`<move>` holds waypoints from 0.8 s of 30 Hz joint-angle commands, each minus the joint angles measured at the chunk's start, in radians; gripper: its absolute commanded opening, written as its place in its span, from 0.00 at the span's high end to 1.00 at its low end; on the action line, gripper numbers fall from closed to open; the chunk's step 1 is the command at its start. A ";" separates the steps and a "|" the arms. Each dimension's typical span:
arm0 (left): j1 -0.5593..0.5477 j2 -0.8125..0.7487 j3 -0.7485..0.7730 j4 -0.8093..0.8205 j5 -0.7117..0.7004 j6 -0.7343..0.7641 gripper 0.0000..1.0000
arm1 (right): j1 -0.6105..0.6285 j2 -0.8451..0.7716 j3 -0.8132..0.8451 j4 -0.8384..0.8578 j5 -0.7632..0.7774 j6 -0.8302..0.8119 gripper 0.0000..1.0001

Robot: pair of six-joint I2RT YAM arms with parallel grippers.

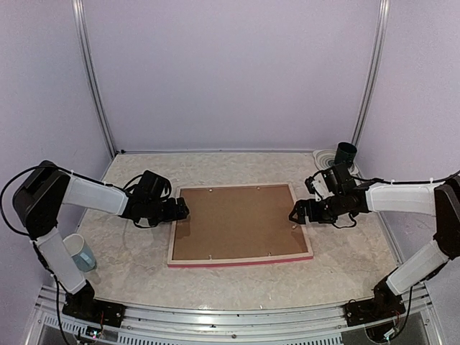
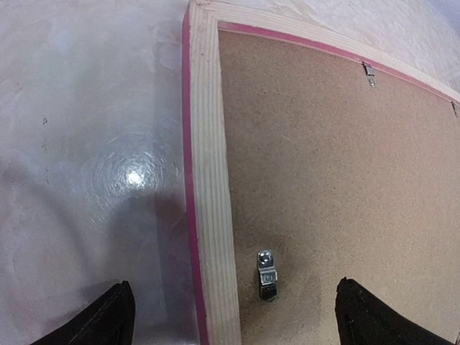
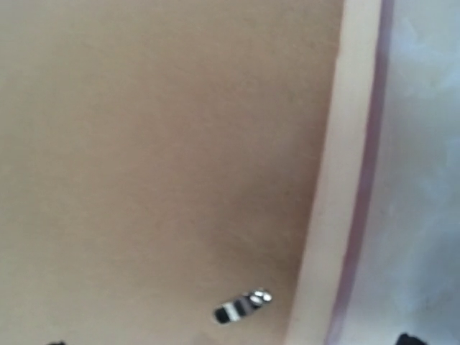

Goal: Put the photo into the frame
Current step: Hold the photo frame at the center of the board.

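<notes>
On the worktop (image 1: 136, 266) one frame (image 1: 241, 259) lies face down near the middle, pale wood back up and pink edge toward the arms. One brown board (image 1: 233, 219) fills it. Three metal clips (image 2: 267, 275) show in the left wrist view and one in the blurred right wrist view.

Two end effectors flank the frame. The left end effector (image 1: 182, 210) is at the left rail with its jaws wide apart, one finger over bare worktop and the other over the board. The right end effector (image 1: 296, 213) is at the right rail, also spread open.

There are two cups. A pale cup (image 1: 81, 251) stands by the left arm, well apart from the frame. A dark green cup (image 1: 346, 152) sits on a white stack (image 1: 325, 156) in the far right corner.

Bare worktop surrounds all four sides of the frame. The surface is pale, marbled and glossy. Plain pale walls with metal uprights close off the back and sides.
</notes>
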 commanded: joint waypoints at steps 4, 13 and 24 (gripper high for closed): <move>-0.028 0.020 0.044 -0.077 -0.069 0.070 0.08 | -0.007 0.061 -0.025 0.031 0.010 -0.022 0.01; -0.021 0.015 0.033 -0.074 -0.092 0.070 0.16 | -0.007 0.104 -0.041 0.069 0.042 -0.024 0.09; -0.015 0.037 0.068 -0.077 -0.096 0.086 0.23 | -0.018 0.185 -0.001 0.132 0.075 -0.013 0.25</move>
